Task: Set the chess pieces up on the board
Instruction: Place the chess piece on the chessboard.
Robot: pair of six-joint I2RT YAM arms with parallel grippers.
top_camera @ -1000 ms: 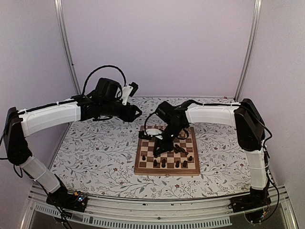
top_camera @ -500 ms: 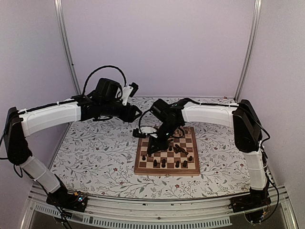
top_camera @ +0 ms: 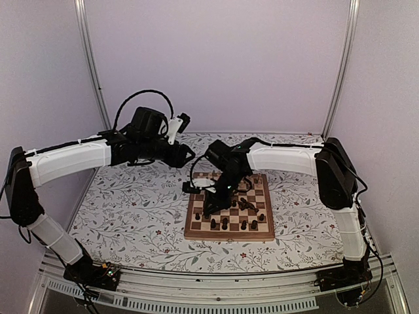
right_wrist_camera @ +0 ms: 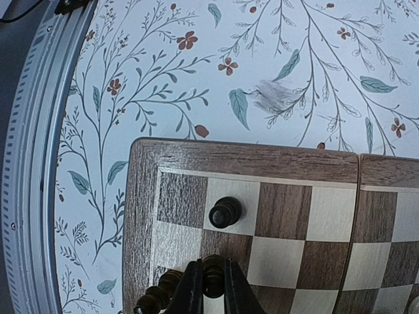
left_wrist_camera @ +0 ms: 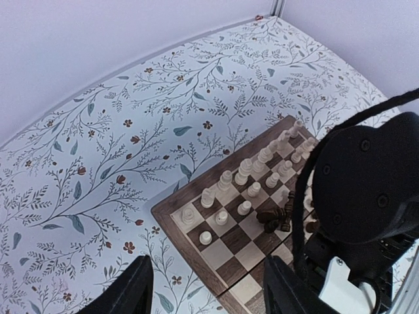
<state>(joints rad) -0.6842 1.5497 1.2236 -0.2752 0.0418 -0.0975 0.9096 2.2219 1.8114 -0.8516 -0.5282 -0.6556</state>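
Observation:
The board lies in the middle of the table. Pale chess pieces stand in rows along its far side, and several dark ones stand near the front edge. My right gripper is low over the board's near-left corner, shut on a dark piece. A dark pawn stands upright on a light square just beyond it. Another dark piece stands upright beside the fingers. My left gripper hangs open and empty above the table, back-left of the board.
A small heap of dark pieces lies on its side mid-board, next to the right arm's black wrist. Floral tablecloth surrounds the board. The metal table rail runs close to the board's near-left corner.
My right arm has shifted slightly leftwards over the board, keeping its gripper by the near-left corner. The left arm has stayed still.

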